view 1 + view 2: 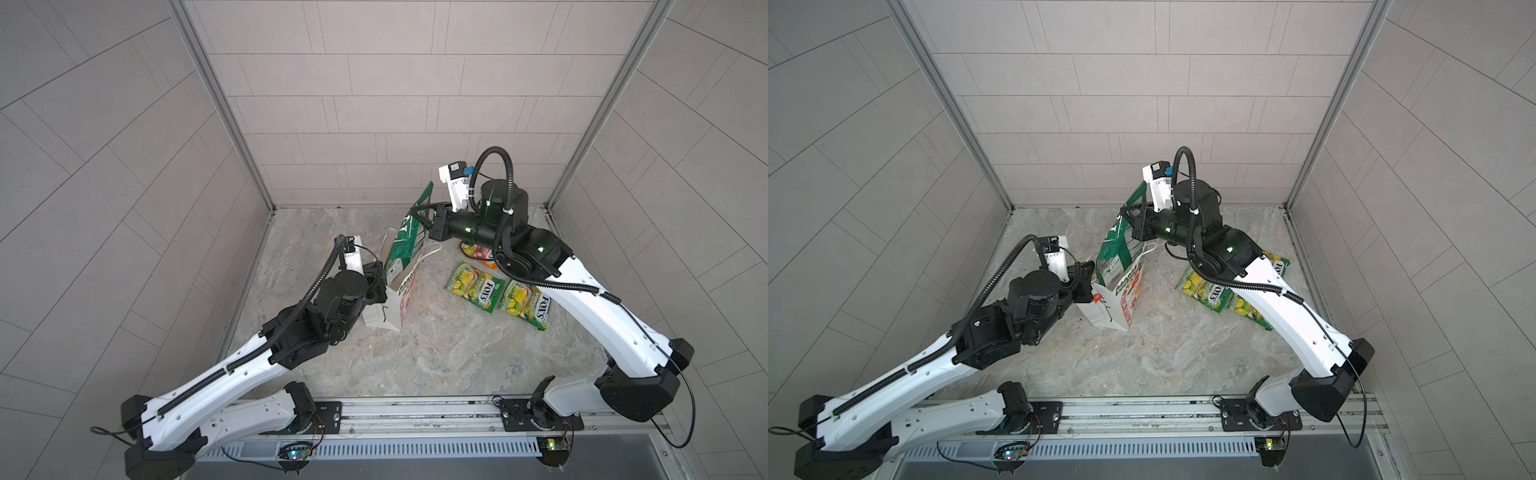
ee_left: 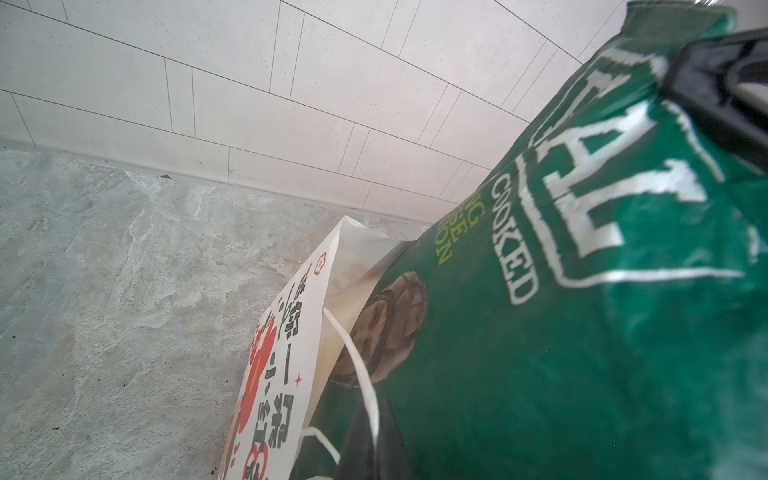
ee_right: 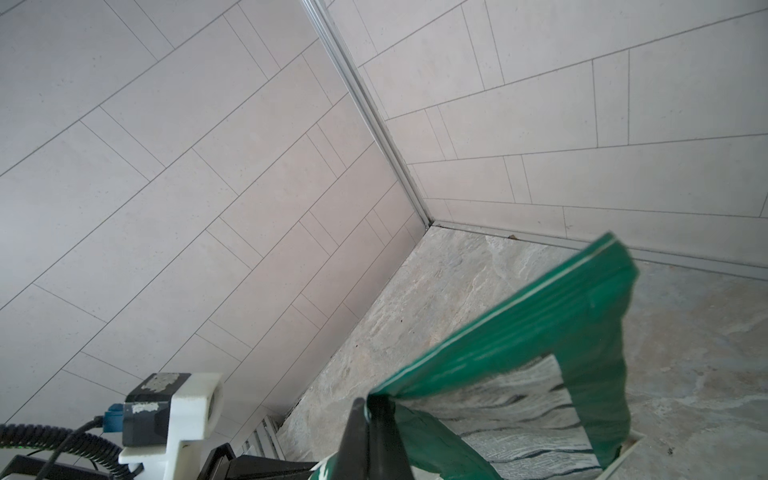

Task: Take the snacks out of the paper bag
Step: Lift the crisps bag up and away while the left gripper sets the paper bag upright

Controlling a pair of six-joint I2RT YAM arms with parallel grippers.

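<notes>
The white paper bag [image 1: 395,305] [image 1: 1115,309] with red prints stands tilted at mid-table. A large dark green crisp bag [image 1: 405,241] [image 1: 1115,249] sticks out of its mouth, its lower part still inside. My right gripper [image 1: 417,212] [image 1: 1128,212] [image 3: 370,405] is shut on that bag's top edge [image 3: 519,332]. My left gripper [image 1: 383,289] [image 1: 1090,282] [image 2: 376,415] is shut at the paper bag's near rim, with the white cord handle [image 2: 361,365] running between its fingers. Three yellow-green packets [image 1: 476,291] [image 1: 524,309] and an orange-pink one [image 1: 478,252] lie on the table to the right.
Tiled walls close in the back and both sides of the marble table [image 1: 436,357]. The right arm [image 1: 582,291] crosses above the loose packets. A metal rail [image 1: 415,411] with both arm bases runs along the front edge.
</notes>
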